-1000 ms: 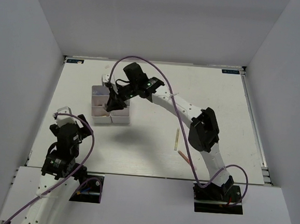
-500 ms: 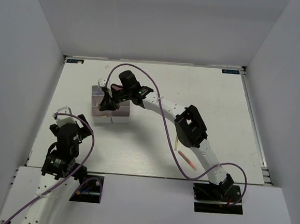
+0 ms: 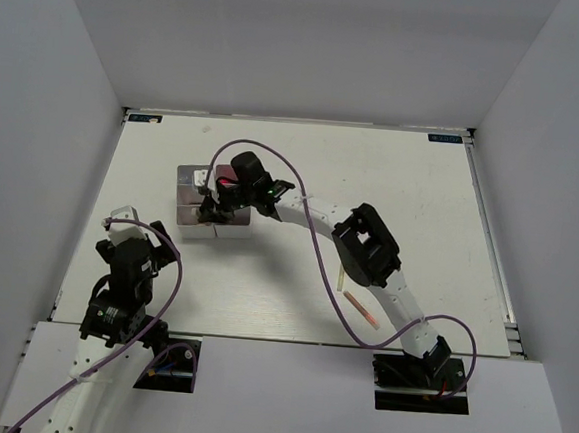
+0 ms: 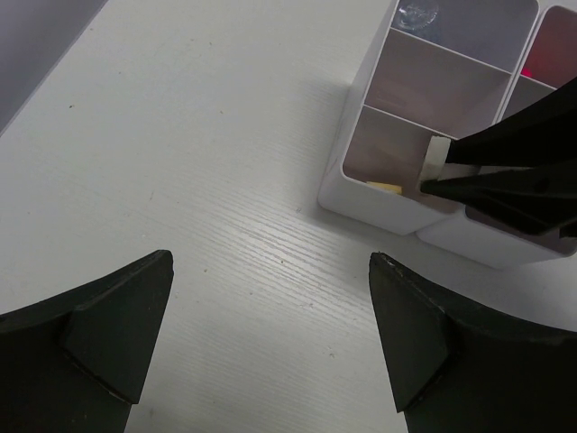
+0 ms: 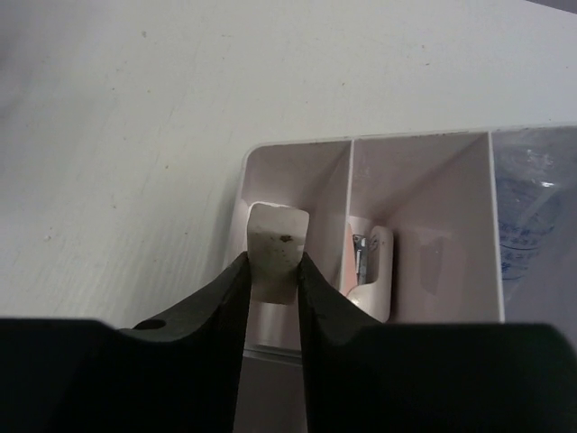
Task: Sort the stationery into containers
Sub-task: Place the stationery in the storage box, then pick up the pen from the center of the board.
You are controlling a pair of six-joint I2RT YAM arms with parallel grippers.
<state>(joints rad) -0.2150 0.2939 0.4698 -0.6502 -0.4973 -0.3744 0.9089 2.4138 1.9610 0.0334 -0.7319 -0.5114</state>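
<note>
Right wrist view: the beige eraser (image 5: 278,236) stands upright, clamped between the two fingers of the right gripper (image 5: 273,263), directly above the near-left corner compartment of the divided white tray (image 5: 350,180). The next compartment holds a pale item (image 5: 371,262); the one beyond it holds a clear bottle (image 5: 532,207). Top external view: the tray (image 3: 185,194) sits left of centre on the counter (image 3: 422,187), with the right gripper (image 3: 210,210) over it. A pinkish pencil (image 3: 356,304) lies well apart to the near right. The left gripper (image 4: 270,343) is near the tray's left side, fingers spread wide, holding nothing.
</note>
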